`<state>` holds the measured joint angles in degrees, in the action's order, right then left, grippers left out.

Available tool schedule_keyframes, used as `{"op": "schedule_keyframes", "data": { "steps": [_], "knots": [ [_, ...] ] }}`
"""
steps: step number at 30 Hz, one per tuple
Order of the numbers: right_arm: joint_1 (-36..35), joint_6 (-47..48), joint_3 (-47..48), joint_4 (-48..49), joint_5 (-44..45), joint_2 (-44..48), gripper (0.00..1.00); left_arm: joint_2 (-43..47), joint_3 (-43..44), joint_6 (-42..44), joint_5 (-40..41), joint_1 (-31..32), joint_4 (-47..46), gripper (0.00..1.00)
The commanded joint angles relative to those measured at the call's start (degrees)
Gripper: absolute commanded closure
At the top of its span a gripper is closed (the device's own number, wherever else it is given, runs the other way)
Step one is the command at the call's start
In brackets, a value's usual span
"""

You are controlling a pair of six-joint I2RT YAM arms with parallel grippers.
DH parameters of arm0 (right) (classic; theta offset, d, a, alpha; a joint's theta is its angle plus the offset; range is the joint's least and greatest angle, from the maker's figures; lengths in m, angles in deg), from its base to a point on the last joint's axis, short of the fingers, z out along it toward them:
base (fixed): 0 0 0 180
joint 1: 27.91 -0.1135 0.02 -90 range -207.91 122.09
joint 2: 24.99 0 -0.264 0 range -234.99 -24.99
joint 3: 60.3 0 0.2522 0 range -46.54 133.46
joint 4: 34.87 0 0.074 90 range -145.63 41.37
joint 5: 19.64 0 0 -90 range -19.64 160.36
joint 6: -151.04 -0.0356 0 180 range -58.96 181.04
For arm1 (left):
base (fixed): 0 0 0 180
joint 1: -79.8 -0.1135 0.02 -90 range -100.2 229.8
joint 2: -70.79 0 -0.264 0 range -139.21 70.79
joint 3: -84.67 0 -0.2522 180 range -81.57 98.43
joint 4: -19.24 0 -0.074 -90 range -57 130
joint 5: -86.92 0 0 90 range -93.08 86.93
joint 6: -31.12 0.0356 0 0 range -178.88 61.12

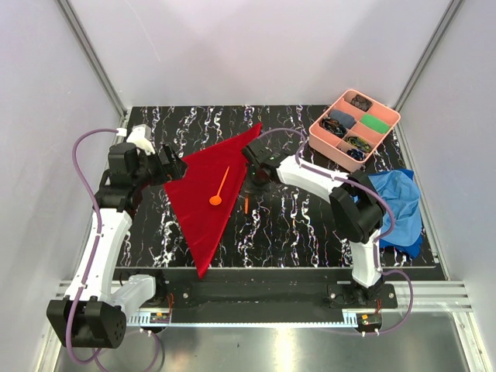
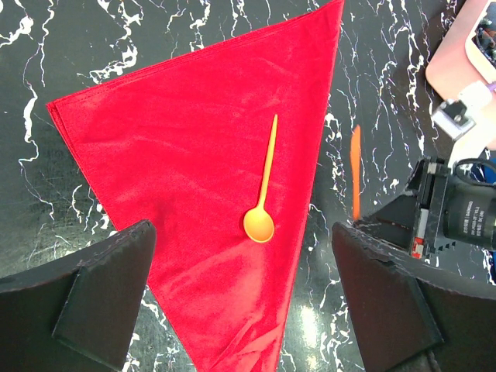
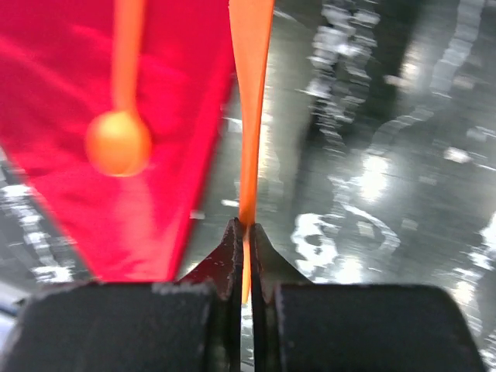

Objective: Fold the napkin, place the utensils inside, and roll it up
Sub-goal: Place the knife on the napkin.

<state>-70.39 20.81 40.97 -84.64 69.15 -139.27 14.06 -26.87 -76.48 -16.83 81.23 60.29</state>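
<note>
One by one, records right hand (image 3: 246, 232) clamped on orange utensil (image 3: 249, 116) just beside folded red napkin (image 1: 194, 209), spoon (image 1: 221, 186) lying on napkin, left hand (image 1: 172, 165) apart.

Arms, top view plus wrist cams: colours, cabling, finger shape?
Left arm and right arm match: white link shells, black joint housings and bases, a mauve cable looping along each. Fingers are matte black wedges: left fingers look broad, right fingers taper to thin tips.

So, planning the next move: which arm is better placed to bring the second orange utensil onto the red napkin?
Right. The right gripper is shut on the orange utensil beside the napkin; the left gripper hangs open over the napkin.
</note>
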Motion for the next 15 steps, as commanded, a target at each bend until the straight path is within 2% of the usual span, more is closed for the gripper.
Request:
{"op": "schedule_keyframes", "data": {
  "steps": [1,7,15],
  "knots": [
    [-1.9,-3.98,4.95,4.89,-3.61,-3.3,1.0,0.57,-0.2,-0.15,-1.53,0.15,-2.86,0.01],
    [-3.05,-7.76,10.23,7.35,-3.63,-9.02,1.0,0.74,-0.29,-0.06,-1.45,0.15,-2.94,0.01],
    [-3.31,-13.38,10.23,10.61,-2.04,-11.23,1.0,1.01,-0.21,-0.15,-1.62,0.15,-2.94,0.01]
  ]
}}
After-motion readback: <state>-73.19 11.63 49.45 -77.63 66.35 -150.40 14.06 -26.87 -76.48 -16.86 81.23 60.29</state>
